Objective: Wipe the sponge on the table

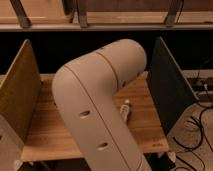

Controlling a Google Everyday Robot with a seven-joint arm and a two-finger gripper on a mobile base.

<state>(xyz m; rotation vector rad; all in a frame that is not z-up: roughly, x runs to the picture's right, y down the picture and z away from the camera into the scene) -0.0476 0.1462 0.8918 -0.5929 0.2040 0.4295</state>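
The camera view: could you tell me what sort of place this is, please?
Probably a lab test station: a wooden table with upright end panels, cables on the floor, a robot arm; the gripper is out of view.

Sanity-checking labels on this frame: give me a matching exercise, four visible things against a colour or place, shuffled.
Things:
1. robot arm
2. panel at image left
3. panel at image right
4. white tube

Colour or place:
A. dark grey
B. lying on the table, just past the arm's edge
C. light brown wood
D. beige, fills the middle of the view

Pairs: 1-D, 2-C, 3-A, 4-B.

The gripper and the sponge are not in view.
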